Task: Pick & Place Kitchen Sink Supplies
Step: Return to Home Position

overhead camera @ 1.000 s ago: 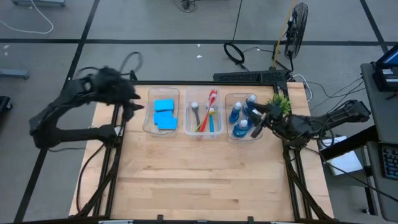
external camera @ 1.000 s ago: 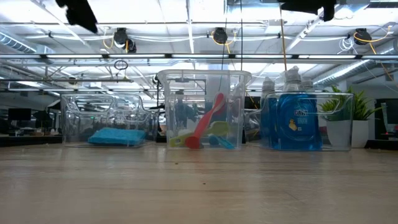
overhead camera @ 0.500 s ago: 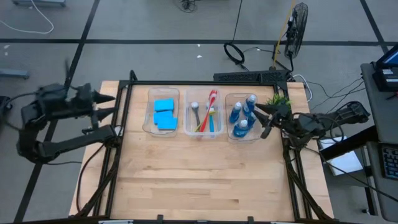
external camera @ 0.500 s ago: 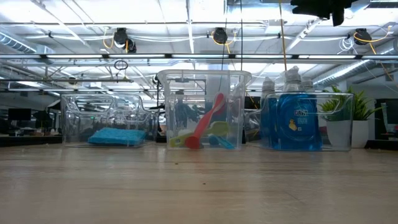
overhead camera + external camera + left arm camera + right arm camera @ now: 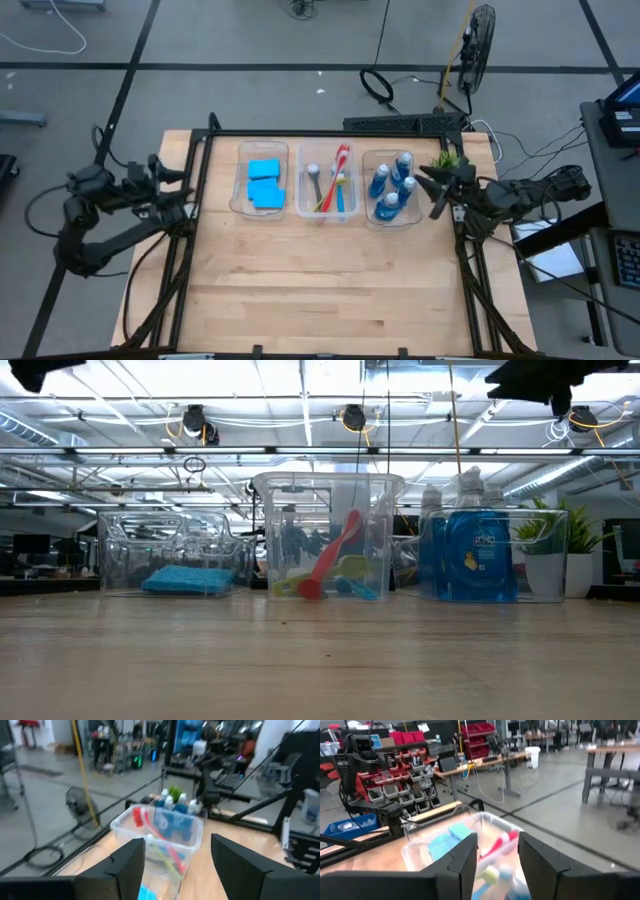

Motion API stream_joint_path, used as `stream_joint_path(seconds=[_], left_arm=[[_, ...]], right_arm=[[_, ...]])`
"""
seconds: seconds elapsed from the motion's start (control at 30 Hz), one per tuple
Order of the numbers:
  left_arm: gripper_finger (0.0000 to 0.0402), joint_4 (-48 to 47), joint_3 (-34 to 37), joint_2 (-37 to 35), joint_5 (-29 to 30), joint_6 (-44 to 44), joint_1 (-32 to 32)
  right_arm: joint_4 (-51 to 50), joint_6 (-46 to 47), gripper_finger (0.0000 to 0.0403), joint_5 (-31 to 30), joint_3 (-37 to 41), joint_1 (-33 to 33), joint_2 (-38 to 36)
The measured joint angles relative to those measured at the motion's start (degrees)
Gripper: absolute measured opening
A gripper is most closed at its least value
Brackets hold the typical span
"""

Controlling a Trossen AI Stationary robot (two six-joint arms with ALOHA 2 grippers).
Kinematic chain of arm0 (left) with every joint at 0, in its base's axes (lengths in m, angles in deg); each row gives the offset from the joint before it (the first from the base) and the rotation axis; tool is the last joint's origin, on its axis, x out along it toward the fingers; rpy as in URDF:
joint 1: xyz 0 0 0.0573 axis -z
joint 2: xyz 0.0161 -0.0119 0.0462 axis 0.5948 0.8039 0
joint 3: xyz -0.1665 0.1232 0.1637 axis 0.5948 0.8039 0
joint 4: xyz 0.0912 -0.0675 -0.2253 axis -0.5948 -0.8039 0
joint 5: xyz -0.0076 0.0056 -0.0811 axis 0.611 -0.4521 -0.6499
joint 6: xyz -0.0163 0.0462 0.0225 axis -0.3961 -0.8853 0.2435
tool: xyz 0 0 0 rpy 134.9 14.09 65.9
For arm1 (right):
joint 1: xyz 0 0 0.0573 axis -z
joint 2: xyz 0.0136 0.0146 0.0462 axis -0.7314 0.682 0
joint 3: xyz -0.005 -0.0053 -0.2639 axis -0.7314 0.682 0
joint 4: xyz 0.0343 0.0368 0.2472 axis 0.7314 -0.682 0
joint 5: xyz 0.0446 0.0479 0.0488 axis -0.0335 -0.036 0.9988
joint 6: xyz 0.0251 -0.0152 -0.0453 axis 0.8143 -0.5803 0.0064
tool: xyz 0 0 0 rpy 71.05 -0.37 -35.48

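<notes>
High view: flat blue sponges (image 5: 264, 183) overlapping inside left bin (image 5: 238, 200)

Ceiling strip lights (image 5: 300, 422) are lighting the low view brightly from 12 o'clock; clear bins (image 5: 325, 530) are catching pale glints on their walls; table (image 5: 320, 660) is carrying a soft sheen, with faint shadows beneath the bins; right arm (image 5: 535, 378) is silhouetting at 1 o'clock; high view is showing even, soft light across the wood.
</notes>
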Motion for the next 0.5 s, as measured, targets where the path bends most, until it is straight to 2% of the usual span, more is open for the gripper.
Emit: stream_joint_path(seconds=[0.1, 0.23, 0.43, 0.5], left_arm=[[0.0228, 5.1, 6.4, -4.9, -1.3, 1.1, 0.0], [0.0228, 7.2, 10.6, -4.5, -1.9, 2.5, 0.1], [0.0228, 20.2, 17.8, -4.9, -8.1, 2.8, 0.2], [0.0228, 21.7, 19.4, -4.9, -9.3, 3.1, 0.2]], right_arm=[[-5.0, 4.6, 0.013, 0.0, 0.0, 0.0, -1.7], [-9.3, 8.4, 0.013, 0.5, 0.0, -0.1, -3.2], [-10.2, 8.2, 0.013, 8.6, 1.1, -0.1, -3.8], [-9.6, 9.5, 0.013, 11.6, 2.6, -0.1, -4.0]])
